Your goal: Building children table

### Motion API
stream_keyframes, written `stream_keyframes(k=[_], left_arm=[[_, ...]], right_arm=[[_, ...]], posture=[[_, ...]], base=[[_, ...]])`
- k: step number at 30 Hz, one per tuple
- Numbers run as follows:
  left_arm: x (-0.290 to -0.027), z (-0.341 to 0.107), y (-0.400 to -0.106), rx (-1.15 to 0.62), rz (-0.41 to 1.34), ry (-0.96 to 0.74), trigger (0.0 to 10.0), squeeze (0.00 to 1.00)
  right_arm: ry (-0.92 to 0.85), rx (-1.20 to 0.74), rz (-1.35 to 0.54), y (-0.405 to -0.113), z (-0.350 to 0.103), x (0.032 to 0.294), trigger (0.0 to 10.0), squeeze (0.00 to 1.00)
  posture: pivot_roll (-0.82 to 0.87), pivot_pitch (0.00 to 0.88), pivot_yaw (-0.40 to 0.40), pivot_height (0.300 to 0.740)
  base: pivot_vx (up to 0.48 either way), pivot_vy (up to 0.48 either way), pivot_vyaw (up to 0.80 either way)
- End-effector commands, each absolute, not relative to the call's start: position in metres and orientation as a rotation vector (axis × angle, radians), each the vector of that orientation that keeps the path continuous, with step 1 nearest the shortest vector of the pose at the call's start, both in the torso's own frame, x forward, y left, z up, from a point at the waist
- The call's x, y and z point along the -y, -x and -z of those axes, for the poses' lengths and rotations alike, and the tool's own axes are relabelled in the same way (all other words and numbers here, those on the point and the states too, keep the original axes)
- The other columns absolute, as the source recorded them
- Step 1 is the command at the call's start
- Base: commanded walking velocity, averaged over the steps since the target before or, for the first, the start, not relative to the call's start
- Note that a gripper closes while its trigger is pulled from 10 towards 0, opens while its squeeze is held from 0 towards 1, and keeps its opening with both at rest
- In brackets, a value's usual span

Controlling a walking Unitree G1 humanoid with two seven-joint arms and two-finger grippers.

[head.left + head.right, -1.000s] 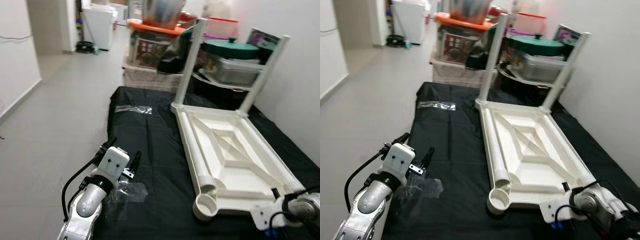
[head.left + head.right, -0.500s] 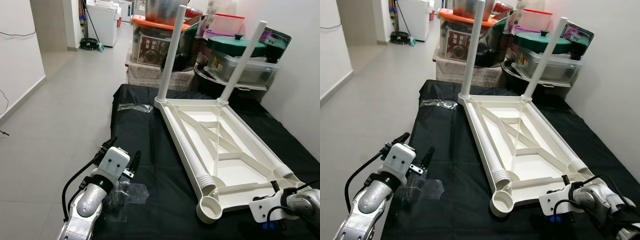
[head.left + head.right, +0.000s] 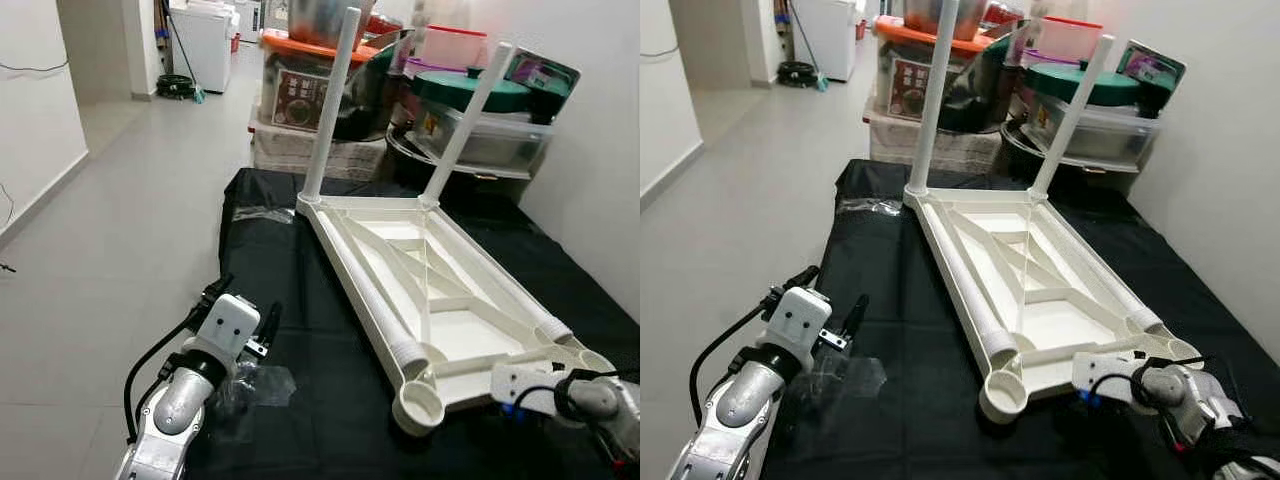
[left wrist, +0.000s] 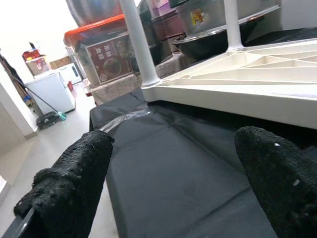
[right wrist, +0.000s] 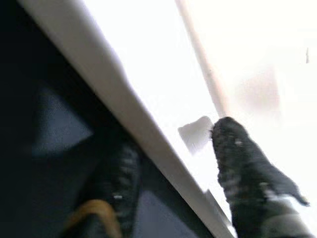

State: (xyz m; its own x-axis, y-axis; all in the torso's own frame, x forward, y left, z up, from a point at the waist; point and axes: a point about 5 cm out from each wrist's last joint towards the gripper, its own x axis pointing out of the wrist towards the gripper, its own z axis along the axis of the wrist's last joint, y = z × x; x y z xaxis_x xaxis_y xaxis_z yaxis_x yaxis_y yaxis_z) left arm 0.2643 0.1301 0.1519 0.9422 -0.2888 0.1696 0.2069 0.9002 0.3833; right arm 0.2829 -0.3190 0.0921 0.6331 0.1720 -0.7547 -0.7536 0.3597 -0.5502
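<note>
A white plastic children's table [image 3: 440, 300] lies upside down on a black sheet [image 3: 300, 290]. Two legs [image 3: 330, 100] stand up at its far end. A loose leg [image 3: 370, 290] lies along its left rim, ending by an empty corner socket [image 3: 418, 403]. My right gripper [image 3: 497, 383] is at the near right corner, shut on the table's rim [image 5: 163, 124], one finger [image 5: 242, 163] inside and the other underneath. My left gripper [image 3: 250, 297] hovers open over the sheet, left of the table, nothing between its fingers [image 4: 64, 188].
Crumpled clear plastic [image 3: 255, 385] lies under my left arm, and a clear bag [image 3: 262, 215] lies at the sheet's far left. Stacked storage boxes and pots [image 3: 430, 90] crowd the far end. A white wall [image 3: 600, 150] runs on the right, grey tiled floor [image 3: 120, 220] on the left.
The table has swung on the sheet, its far end going left, and my right gripper has moved up and left with the near corner. The left arm has stayed put.
</note>
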Motion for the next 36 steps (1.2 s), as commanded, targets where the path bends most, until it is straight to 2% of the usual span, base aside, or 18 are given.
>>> stream_keyframes(k=[1,2,5,6,11,15,19,22,23,24,26,34,35,36], left_arm=[[-0.126,-0.148,-0.265,0.215,0.272,-0.372,10.0,0.00],[-0.126,-0.148,-0.265,0.215,0.272,-0.372,10.0,0.00],[-0.125,-0.147,-0.265,0.215,0.274,-0.370,10.0,0.00],[-0.125,-0.147,-0.265,0.215,0.274,-0.370,10.0,0.00],[-0.124,-0.147,-0.265,0.214,0.270,-0.370,10.0,0.00],[-0.124,-0.147,-0.265,0.215,0.267,-0.369,10.0,0.00],[-0.124,-0.147,-0.266,0.218,0.265,-0.368,10.0,0.00],[-0.125,-0.147,-0.266,0.223,0.260,-0.364,10.0,0.00],[-0.125,-0.148,-0.266,0.226,0.258,-0.364,10.0,0.00],[-0.125,-0.148,-0.266,0.226,0.258,-0.364,10.0,0.00],[-0.125,-0.148,-0.266,0.228,0.258,-0.366,10.0,0.00],[-0.125,-0.148,-0.267,0.230,0.262,-0.371,10.0,0.00],[-0.126,-0.148,-0.267,0.230,0.262,-0.371,10.0,0.00],[-0.126,-0.148,-0.267,0.230,0.262,-0.371,10.0,0.00]], right_arm=[[0.899,-0.681,-0.751,-0.278,-0.079,0.301,10.0,1.00],[0.899,-0.681,-0.751,-0.278,-0.079,0.301,10.0,1.00],[0.724,-0.581,-0.896,-0.277,-0.094,0.271,10.0,1.00],[0.724,-0.581,-0.896,-0.277,-0.094,0.271,10.0,1.00],[0.649,-0.490,-1.128,-0.258,-0.106,0.242,10.0,1.00],[0.619,-0.456,-1.185,-0.252,-0.112,0.232,10.0,1.00],[0.568,-0.408,-1.168,-0.256,-0.123,0.227,10.0,1.00],[0.497,-0.301,-1.066,-0.272,-0.142,0.223,10.0,1.00],[0.421,-0.209,-1.021,-0.280,-0.159,0.217,10.0,1.00],[0.421,-0.209,-1.021,-0.280,-0.159,0.217,10.0,1.00],[0.350,-0.190,-1.053,-0.275,-0.166,0.209,10.0,1.00],[0.361,-0.274,-1.173,-0.249,-0.153,0.199,10.0,1.00],[0.361,-0.266,-1.161,-0.250,-0.156,0.200,10.0,0.89],[0.361,-0.266,-1.161,-0.250,-0.156,0.200,10.0,0.89]], posture=[[0.03,0.000,-0.103,0.740],[0.03,0.000,-0.103,0.740],[0.03,0.000,-0.107,0.740],[0.03,0.000,-0.107,0.740],[0.03,0.000,-0.113,0.740],[0.03,0.000,-0.115,0.740],[0.03,0.000,-0.115,0.740],[0.03,0.000,-0.117,0.740],[0.03,0.000,-0.116,0.740],[0.03,0.000,-0.116,0.740],[0.03,0.000,-0.114,0.740],[0.04,0.000,-0.106,0.740],[0.04,0.000,-0.104,0.740],[0.04,0.000,-0.104,0.740]], base=[[0.000,0.000,0.00],[0.000,0.000,0.00],[0.000,0.000,0.00],[0.000,0.000,0.00],[0.000,0.000,0.00],[0.000,0.000,0.00],[0.000,0.000,0.00],[0.000,0.000,0.00],[0.000,0.000,0.00],[0.000,0.000,0.00],[0.000,0.000,0.00],[0.000,0.000,0.00],[0.000,0.000,0.00],[0.000,0.000,0.00]])
